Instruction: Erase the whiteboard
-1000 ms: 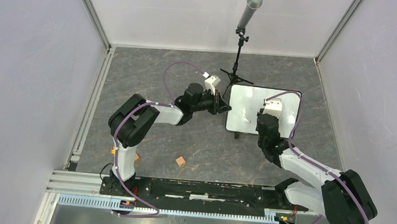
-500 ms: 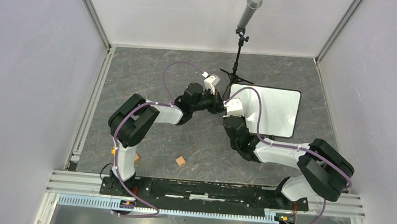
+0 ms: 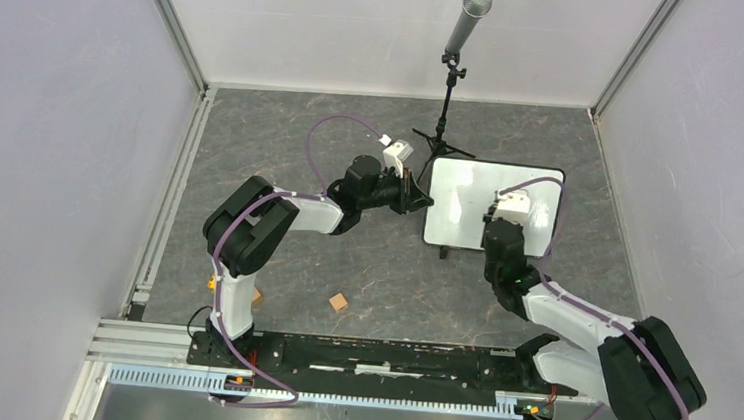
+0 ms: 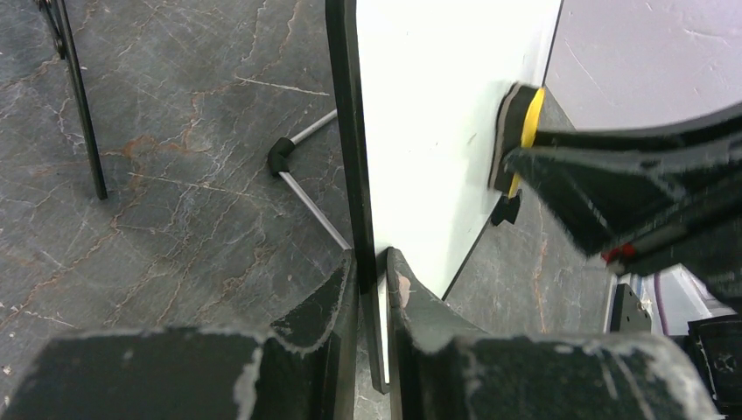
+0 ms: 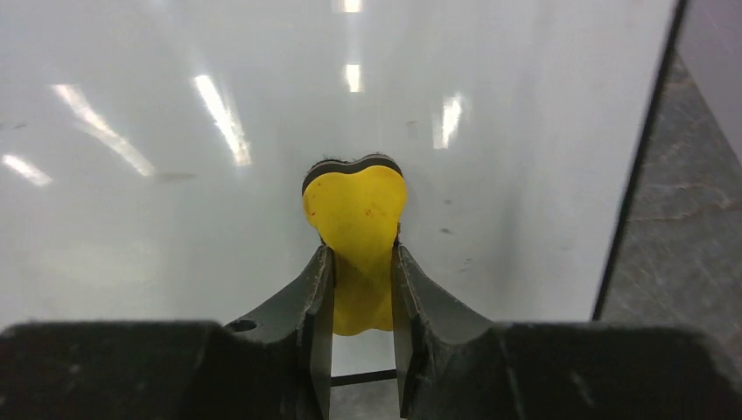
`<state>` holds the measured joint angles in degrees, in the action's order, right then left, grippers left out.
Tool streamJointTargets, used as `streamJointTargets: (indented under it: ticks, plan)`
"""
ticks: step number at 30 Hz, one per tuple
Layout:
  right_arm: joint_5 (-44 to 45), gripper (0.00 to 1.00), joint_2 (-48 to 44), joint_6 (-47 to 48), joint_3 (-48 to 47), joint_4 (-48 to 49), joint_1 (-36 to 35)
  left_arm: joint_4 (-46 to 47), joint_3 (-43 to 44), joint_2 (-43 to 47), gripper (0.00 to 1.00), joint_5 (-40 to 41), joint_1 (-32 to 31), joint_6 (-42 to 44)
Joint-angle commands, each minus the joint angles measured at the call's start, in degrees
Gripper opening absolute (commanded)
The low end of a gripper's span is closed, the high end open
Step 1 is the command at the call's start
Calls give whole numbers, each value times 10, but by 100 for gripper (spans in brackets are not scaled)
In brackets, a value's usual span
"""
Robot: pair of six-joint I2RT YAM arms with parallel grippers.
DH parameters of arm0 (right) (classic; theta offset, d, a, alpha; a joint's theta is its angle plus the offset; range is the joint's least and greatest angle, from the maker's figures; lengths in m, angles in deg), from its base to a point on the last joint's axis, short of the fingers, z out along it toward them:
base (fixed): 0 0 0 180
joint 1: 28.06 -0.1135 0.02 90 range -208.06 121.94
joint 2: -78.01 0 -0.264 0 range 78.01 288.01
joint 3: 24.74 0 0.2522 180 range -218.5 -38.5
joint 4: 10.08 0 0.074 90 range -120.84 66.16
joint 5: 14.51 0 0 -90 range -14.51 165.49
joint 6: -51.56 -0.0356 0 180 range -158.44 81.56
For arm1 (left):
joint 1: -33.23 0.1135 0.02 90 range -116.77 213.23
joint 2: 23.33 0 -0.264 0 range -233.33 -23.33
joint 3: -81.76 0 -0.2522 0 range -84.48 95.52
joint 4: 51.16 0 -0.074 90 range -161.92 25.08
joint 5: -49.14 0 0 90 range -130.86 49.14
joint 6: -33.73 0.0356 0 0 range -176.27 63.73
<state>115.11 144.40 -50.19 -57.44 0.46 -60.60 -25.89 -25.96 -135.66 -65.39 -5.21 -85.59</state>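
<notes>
The whiteboard [image 3: 465, 192] is white with a thin black rim and lies at the table's centre right; I see no writing, only faint specks [image 5: 446, 229]. My left gripper [image 3: 417, 196] is shut on its left rim [image 4: 359, 175], one finger on each side of the edge. My right gripper [image 3: 504, 215] is over the board's right half, shut on a yellow eraser [image 5: 354, 219] with a dark felt face pressed on the white surface. The eraser also shows in the left wrist view [image 4: 516, 131], flat against the board.
A microphone on a black tripod stand [image 3: 447, 96] is just behind the board's left corner. A small wooden cube [image 3: 339, 303] and another cube [image 3: 256, 296] lie near the left arm's base. Grey walls close in the table on three sides.
My right gripper swept the eraser from the board's right half to its left edge, then back to the right half. My left gripper kept its hold on the rim.
</notes>
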Motion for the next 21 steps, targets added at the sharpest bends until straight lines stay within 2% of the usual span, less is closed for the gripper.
streamJointTargets:
  ticks: [1,4,8,12,15,21]
  plan:
    - [-7,19,-30,14,8,-61,86,-40,9,9,2,-3,-6,50]
    - [-10,19,-44,17,-19,-99,119,-49,10,11,2,1,-6,55]
    - [-29,20,-58,21,-42,-102,161,-59,12,13,2,4,-6,62]
    - [-55,19,-29,28,-88,-110,186,-68,16,12,2,5,-6,66]
    - [-106,19,-10,35,-102,-94,174,-75,19,12,2,10,-7,72]
    - [-98,19,34,31,-142,-87,80,-81,19,15,2,18,-7,77]
